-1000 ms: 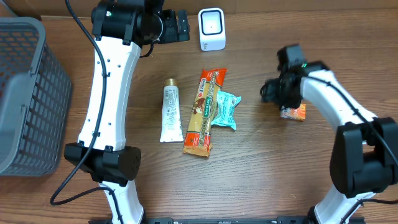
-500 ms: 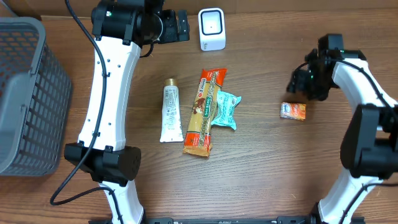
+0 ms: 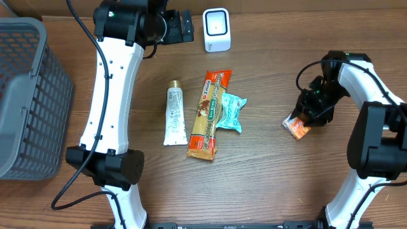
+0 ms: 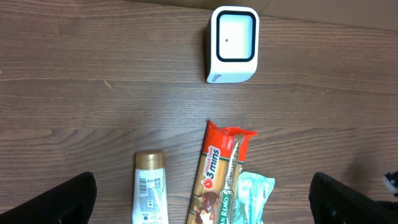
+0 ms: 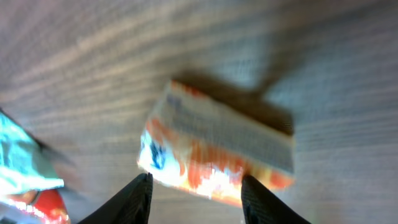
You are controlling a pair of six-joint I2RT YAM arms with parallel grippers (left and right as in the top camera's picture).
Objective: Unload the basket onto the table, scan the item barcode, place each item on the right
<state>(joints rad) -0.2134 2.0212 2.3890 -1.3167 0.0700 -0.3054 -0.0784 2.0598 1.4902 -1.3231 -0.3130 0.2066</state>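
I take the item to be the small orange-and-white packet (image 3: 297,125). It lies on the brown wooden table (image 3: 267,184) at the right side, well apart from everything else and directly under the right gripper (image 3: 313,105).

**Handling, as I judge it.**
- The packet looks light, with a thin and probably glossy wrapper.
- I expect it to slide on the wood and to dent under a firm pinch.
- Take hold across its short width, near the middle. Keep the pads off any printed face that may carry the barcode. I cannot locate the barcode, because the right wrist view is blurred.

**Finger state.**
- Right gripper (image 5: 196,199): the fingers (image 5: 138,198) stand apart, straddling the near edge of the packet (image 5: 214,149). I see no pinch, and the blur prevents me from confirming contact.
- Left gripper (image 4: 199,205): fully spread and holding nothing, poised high at the far edge.

**Surroundings.**
- The white box-shaped scanner with a dark-rimmed window (image 3: 217,30) stands at the far centre.
- Between the packet and the left arm lie three items:
  - a white tube with a gold cap (image 3: 173,116);
  - a long orange snack-bar wrapper (image 3: 208,114);
  - a teal sachet (image 3: 231,112), touching that wrapper.
- A grey plastic basket (image 3: 25,95) sits at the far left.

**Obstruction.** The diagonal route from packet to scanner appears free. The left gripper just beside the scanner could crowd the approach.
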